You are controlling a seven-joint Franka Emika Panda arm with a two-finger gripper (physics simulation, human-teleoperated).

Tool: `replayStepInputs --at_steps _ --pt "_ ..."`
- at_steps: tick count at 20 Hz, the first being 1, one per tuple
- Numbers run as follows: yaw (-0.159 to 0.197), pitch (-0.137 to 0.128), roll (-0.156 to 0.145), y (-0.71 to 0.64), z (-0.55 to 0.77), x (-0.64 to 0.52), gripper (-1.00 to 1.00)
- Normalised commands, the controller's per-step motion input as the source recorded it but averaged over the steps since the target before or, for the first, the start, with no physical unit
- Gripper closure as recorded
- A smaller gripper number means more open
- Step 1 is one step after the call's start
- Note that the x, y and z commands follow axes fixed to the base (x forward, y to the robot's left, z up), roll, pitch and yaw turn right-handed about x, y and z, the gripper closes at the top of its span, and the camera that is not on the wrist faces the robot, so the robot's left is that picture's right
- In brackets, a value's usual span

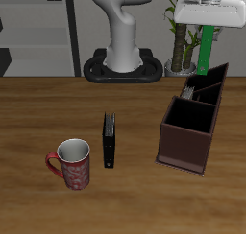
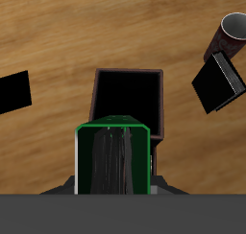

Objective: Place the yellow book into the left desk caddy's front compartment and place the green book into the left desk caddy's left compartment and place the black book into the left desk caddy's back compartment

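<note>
The claw (image 1: 206, 27) grips the thin bright green book (image 1: 207, 48) upright above the open dark maroon-brown desk caddy (image 1: 188, 142); the thin black book (image 1: 110, 139) stands beside a patterned red mug (image 1: 71, 164).

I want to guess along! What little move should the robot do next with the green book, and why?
Probably shift it a little back and left, still above the caddy. The gripper holds the green book upright above the caddy, not inside yet, and the wrist view shows an open compartment below it.

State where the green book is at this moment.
In the exterior view the green book hangs upright in the gripper, above the back of the left desk caddy, near the plant.
</note>
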Motion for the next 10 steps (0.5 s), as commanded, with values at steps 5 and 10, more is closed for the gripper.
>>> replayStepInputs --at_steps 5,10 --pt "-0.013 -0.046 0.043 0.12 -0.11 -0.48 1.00" --pt "-0.051 -0.008 0.009 -0.01 -0.19 -0.29 1.00"
